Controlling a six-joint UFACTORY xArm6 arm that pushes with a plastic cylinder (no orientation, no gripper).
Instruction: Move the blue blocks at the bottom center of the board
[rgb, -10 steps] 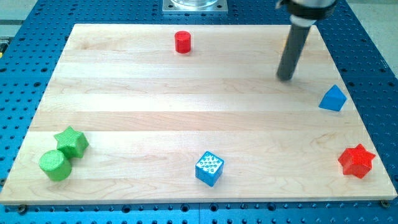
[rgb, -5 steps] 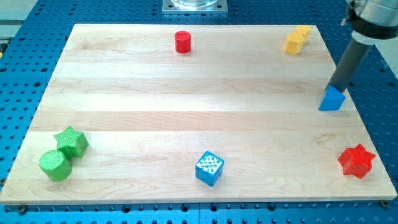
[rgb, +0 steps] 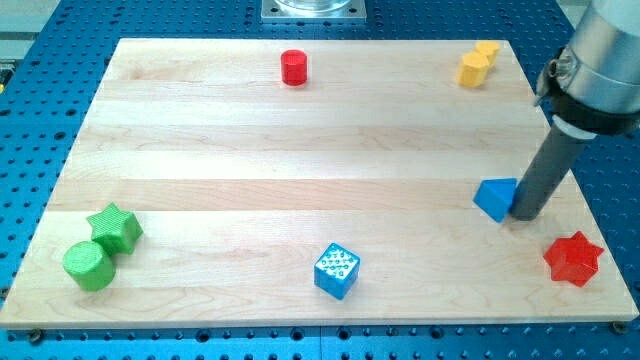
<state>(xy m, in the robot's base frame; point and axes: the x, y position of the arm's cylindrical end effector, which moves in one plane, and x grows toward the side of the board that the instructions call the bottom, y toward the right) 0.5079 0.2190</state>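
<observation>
The wooden surface sits on a blue perforated base. The arm carries no pincer, so there is nothing to open, close or hold; it ends in a dark rod.

My tip rests on the surface at the view's right, touching the right side of the blue triangular block. That block lies near the right edge, below mid-height. The blue cube, with a white dotted top face, stands at the bottom centre, close to the bottom edge and well apart from the triangular block.

Edges and room: the middle of the surface between the two blue blocks is open wood. The blue cube has bare wood on both sides along the bottom edge.

Containers: none observed.

Other items: the red star block lies at the lower right corner, near my tip and below it, close to the right edge. The green star block and green cylinder touch each other at the lower left corner. The red cylinder stands near the top edge, left of centre. Two yellow blocks, the nearer one a hexagon, lie close together at the top right. A grey metal mount shows beyond the top edge.
</observation>
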